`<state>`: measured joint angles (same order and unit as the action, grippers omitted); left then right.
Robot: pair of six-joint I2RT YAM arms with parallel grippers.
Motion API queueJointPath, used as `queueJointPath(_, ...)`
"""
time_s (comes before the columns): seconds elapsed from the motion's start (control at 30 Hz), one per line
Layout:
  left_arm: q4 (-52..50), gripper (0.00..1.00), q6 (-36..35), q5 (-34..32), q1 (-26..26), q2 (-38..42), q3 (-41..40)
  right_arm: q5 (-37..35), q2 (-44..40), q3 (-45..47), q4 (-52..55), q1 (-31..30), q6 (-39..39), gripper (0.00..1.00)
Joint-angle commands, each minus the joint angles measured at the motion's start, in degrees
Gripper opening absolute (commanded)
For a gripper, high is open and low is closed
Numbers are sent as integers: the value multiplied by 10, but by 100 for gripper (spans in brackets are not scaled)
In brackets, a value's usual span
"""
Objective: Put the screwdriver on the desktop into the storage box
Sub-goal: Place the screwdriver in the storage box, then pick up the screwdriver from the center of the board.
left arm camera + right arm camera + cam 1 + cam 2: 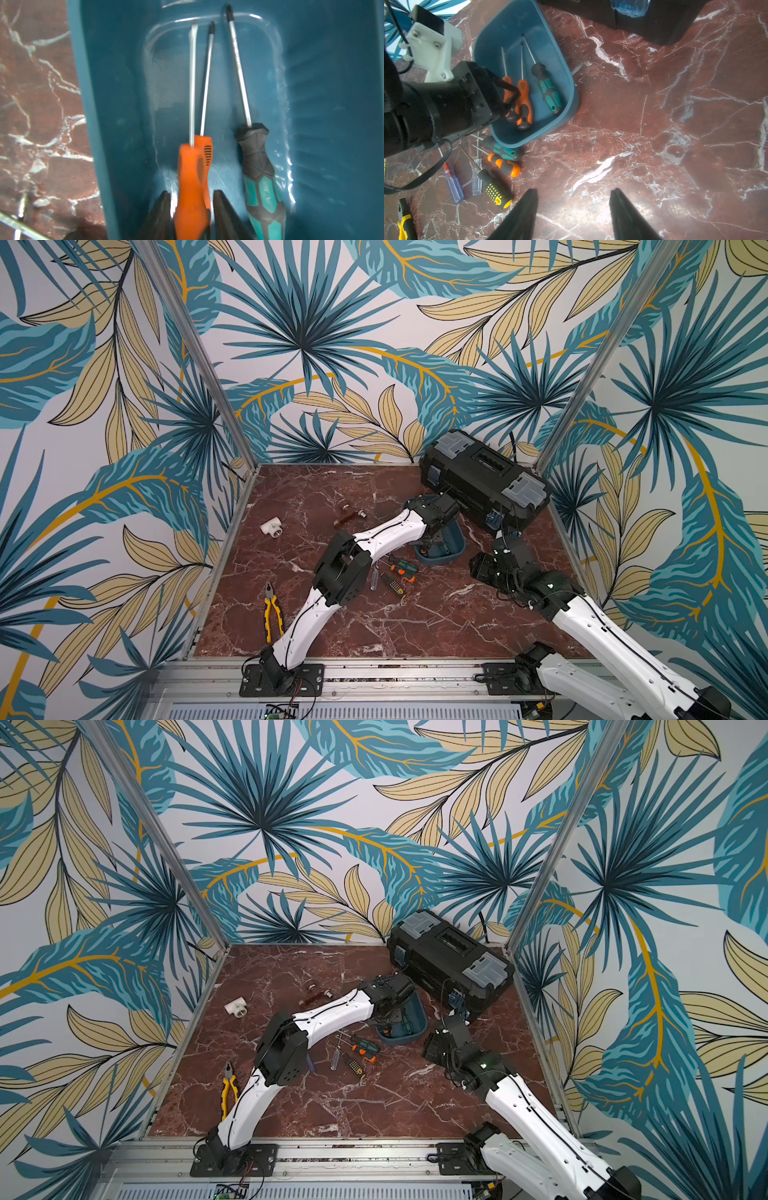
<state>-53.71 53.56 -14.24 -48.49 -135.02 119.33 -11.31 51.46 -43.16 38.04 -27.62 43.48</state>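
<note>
The teal storage box (pixel 441 559) (pixel 571 83) stands on the desktop (pixel 332 614) in front of the toolbox. My left gripper (pixel 191 192) reaches down into it, open. An orange-handled screwdriver (pixel 193 182) lies between the fingers with a thin gap on each side. In the box beside it are a second orange screwdriver (pixel 524 97) and a teal-and-grey one (pixel 261 180). Several more screwdrivers lie on the desktop just outside the box, among them a teal one (pixel 502 150), an orange-and-black one (pixel 504 165) and a black-and-yellow one (pixel 495 188). My right gripper (pixel 574 190) hangs open over bare marble.
A black toolbox (pixel 482 477) with grey lid compartments sits at the back right, close behind the box. Yellow-handled pliers (pixel 272 610) lie near the left rail. A white pipe tee (pixel 272 526) and a brown fitting (pixel 347 516) lie further back.
</note>
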Motion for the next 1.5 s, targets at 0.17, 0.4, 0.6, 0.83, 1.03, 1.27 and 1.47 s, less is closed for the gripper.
queueJointPath(0.17, 9, 59, -47, -38, 1, 108, 18, 1, 5, -29, 15, 1, -23, 60)
queueJointPath(0.4, 159, 65, -44, -74, 25, 337, -218, 60, 76, -77, -11, -13, -79, 58)
queueJointPath(0.6, 205, 62, 27, -91, 91, 537, -484, 90, 231, -179, -36, -94, -125, 57)
queueJointPath(0.83, 176, 61, 106, -118, 130, 723, -692, 120, 434, -302, -38, -207, -133, 49)
queueJointPath(1.03, 180, 60, 172, -130, 135, 787, -771, 111, 525, -346, -5, -218, -162, 48)
queueJointPath(1.27, 186, 66, 182, -138, 138, 780, -773, 112, 590, -372, 52, -223, -225, 49)
queueJointPath(1.47, 193, 66, 192, -131, 140, 762, -768, 110, 598, -379, 51, -237, -234, 51)
